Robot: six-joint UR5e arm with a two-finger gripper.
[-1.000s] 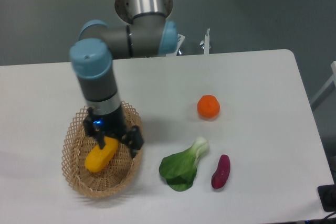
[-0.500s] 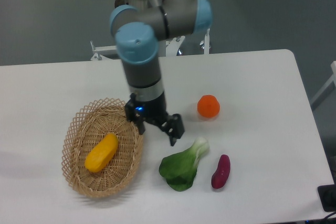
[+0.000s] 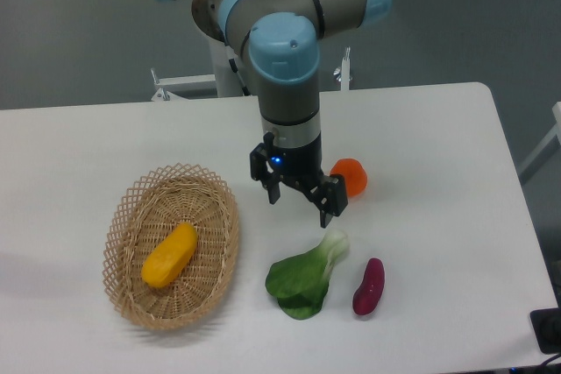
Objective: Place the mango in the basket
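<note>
The mango [image 3: 170,256], yellow-orange and elongated, lies inside the tan wicker basket [image 3: 130,216] at the left of the table. My gripper [image 3: 301,200] is open and empty. It hangs above the table to the right of the basket, well apart from the mango, just left of the round orange fruit.
A round orange fruit [image 3: 351,176] sits right behind the gripper's right finger. A green leafy vegetable [image 3: 305,278] lies just below the gripper. A dark purple-red sweet potato [image 3: 369,287] lies to its right. The table's right edge is near the far right.
The gripper moved away from the mango, which stays in the basket. The arm rose and swung right, from over the basket to beside the orange fruit.
</note>
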